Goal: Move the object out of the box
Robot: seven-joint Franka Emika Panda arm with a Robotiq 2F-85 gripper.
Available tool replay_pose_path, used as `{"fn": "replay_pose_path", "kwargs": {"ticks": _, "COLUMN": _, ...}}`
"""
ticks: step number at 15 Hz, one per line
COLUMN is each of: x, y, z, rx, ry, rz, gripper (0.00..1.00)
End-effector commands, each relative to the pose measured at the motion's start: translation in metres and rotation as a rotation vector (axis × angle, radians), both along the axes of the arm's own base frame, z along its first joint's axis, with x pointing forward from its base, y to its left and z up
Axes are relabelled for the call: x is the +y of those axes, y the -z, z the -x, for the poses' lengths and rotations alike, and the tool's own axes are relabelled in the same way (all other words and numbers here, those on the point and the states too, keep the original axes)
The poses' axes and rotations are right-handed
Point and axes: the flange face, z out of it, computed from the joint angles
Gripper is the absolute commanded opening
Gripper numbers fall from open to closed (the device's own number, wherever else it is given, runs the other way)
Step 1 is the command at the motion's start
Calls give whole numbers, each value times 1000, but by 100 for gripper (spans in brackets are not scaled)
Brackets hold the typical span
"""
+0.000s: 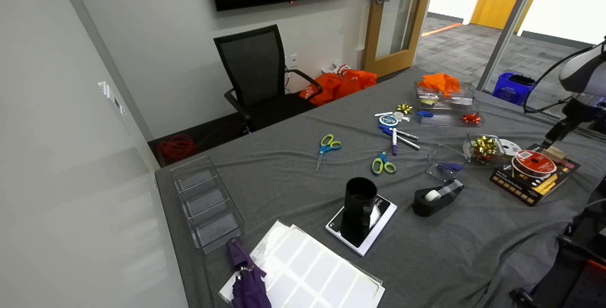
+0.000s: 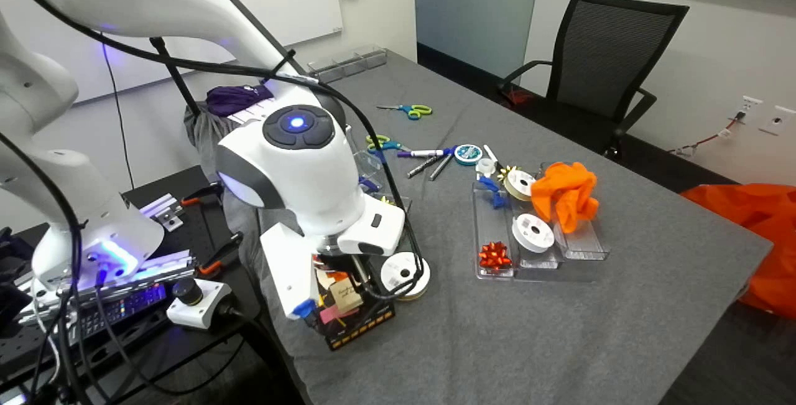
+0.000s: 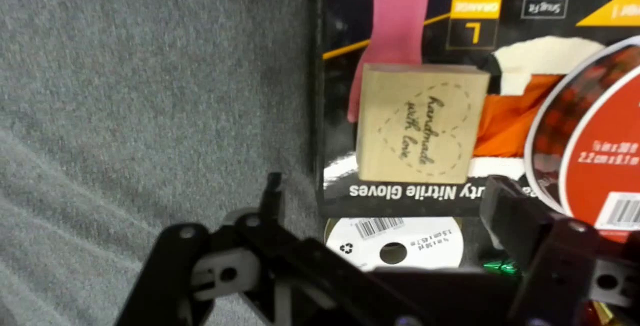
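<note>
A robot's tool (image 3: 386,186), jaws parted, hangs near a glossy glove box (image 3: 345,25) whose edge borders a stretch of grey, cloth-covered worktop (image 3: 150,90); a squarish wooden block (image 3: 420,125) sits atop it, inset, just beside a round ribbon spool (image 3: 607,140).

The box (image 3: 505,115) is showing glossy black, with yellow stripes, white lettering and pink, orange and cream printed patches. The wooden block (image 3: 422,123) is showing pale tan, carrying dark script and dashed loops. The ribbon spool (image 3: 610,120) is wearing a red face with white print and a white rim, while the white spool (image 3: 430,243) is bearing a black barcode. The tool (image 3: 384,188) is showing black with grey parts, and the bench (image 2: 559,330) is spreading plain grey. The mug (image 1: 357,204) is showing solid black, the slab (image 1: 381,208) is mixing black and white. The scissors (image 1: 324,150) are pairing lime green with blue. The cloth (image 2: 564,190) is glowing bright orange.
</note>
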Motion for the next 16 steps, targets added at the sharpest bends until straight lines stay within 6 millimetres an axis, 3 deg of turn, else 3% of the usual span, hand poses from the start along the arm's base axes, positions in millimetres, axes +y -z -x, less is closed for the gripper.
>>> {"fn": "replay_pose_path", "kwargs": {"ticks": 1, "x": 6, "y": 19, "z": 11, "rx": -41, "ry": -6, "rz": 23, "gripper": 100}}
{"fn": "replay_pose_path", "kwargs": {"ticks": 2, "x": -6, "y": 19, "z": 7, "rx": -34, "ry": -6, "rz": 7, "gripper": 100}}
{"fn": "replay_pose_path", "kwargs": {"ticks": 4, "x": -1, "y": 27, "z": 12, "rx": -27, "ry": -6, "rz": -5, "gripper": 100}}
{"fn": "replay_pose_path", "kwargs": {"ticks": 5, "x": -16, "y": 24, "z": 9, "rx": -20, "ry": -9, "rz": -20, "gripper": 100}}
{"fn": "replay_pose_path", "kwargs": {"ticks": 10, "x": -36, "y": 18, "z": 11, "rx": -21, "ry": -4, "rz": -21, "gripper": 100}}
{"fn": "replay_pose_path", "kwargs": {"ticks": 16, "x": -30, "y": 17, "z": 14, "rx": -66, "ry": 6, "rz": -52, "gripper": 100}}
